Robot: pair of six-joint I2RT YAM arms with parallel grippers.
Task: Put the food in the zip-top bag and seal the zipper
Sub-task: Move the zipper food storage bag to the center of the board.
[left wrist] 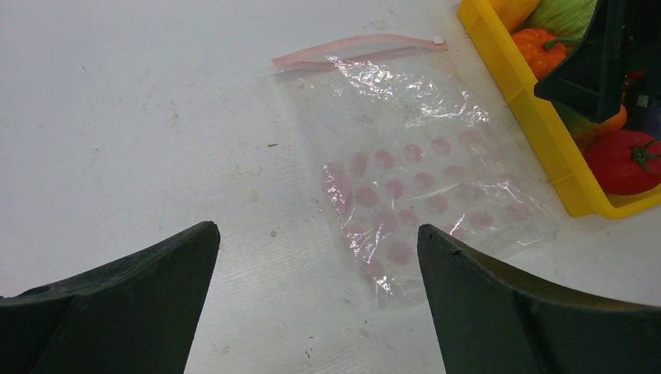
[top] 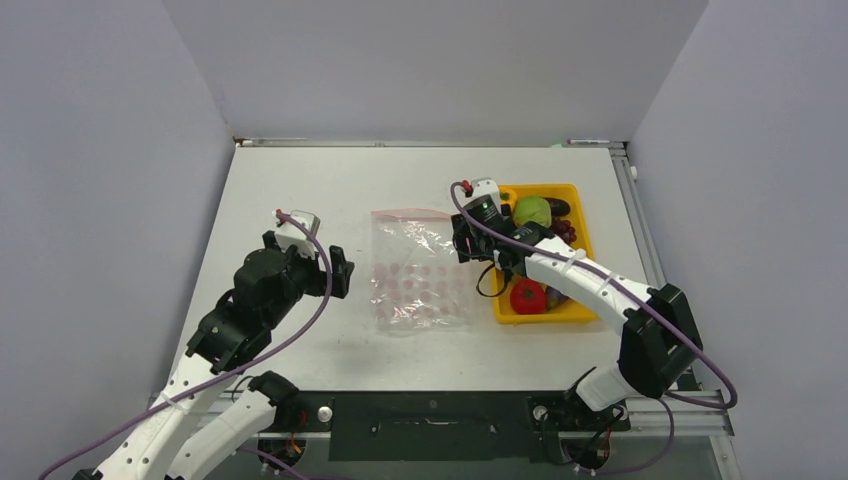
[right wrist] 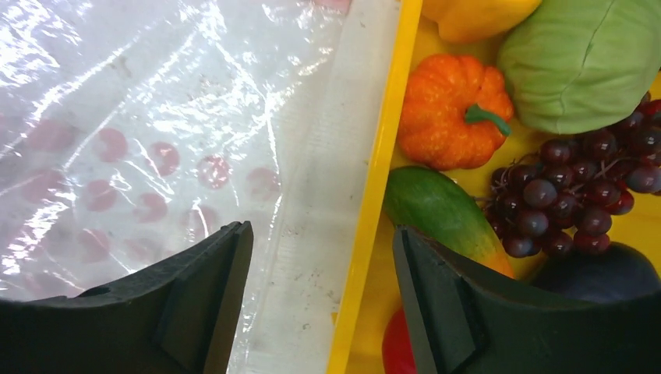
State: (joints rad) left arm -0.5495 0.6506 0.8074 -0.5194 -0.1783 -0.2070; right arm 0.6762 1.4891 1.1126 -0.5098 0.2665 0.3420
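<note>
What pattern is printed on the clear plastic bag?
Rows of pink dots on the zip-top bag, clearest in the left wrist view.

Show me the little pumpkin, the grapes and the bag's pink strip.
pumpkin (right wrist: 452,109), right wrist view, its orange body.
grapes (right wrist: 561,195), right wrist view, middle of the bunch.
pink strip (left wrist: 358,44), left wrist view, midway along it.

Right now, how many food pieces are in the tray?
8: yellow pepper, green cabbage, pumpkin, grapes, green-orange piece, eggplant, tomato, long dark piece, all in the yellow tray; more may be hidden.
</note>
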